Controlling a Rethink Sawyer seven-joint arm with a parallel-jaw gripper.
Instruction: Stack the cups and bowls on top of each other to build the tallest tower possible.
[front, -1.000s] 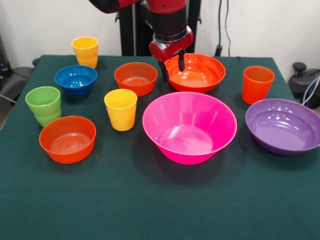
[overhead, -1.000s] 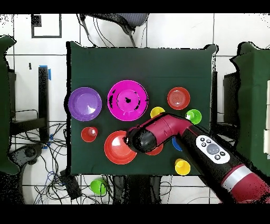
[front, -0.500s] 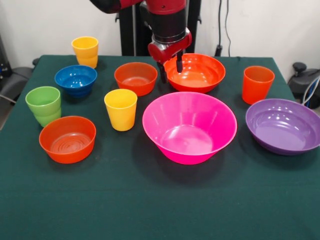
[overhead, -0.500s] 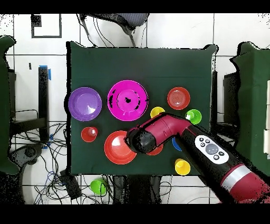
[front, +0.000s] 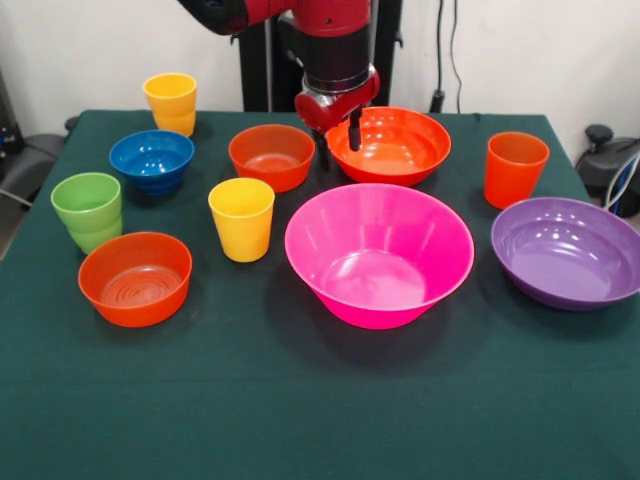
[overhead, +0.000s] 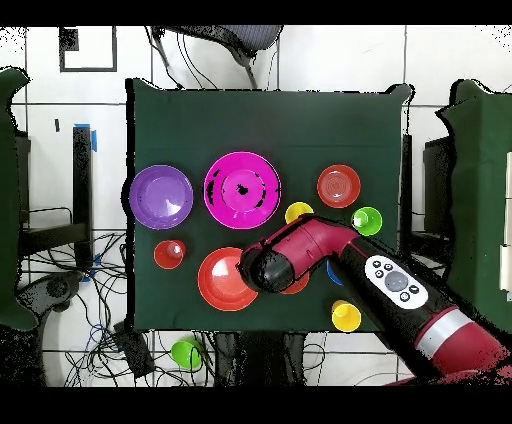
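On the table (front: 300, 420) nothing is stacked yet: all bowls and cups sit apart. Gripper (front: 338, 135) hangs spread and empty at the large orange bowl (front: 392, 146) rim; whole tower remains to build

Red and black arm descends vertically from above; gripper (front: 339, 139) points straight down, its two dark fingers parted.
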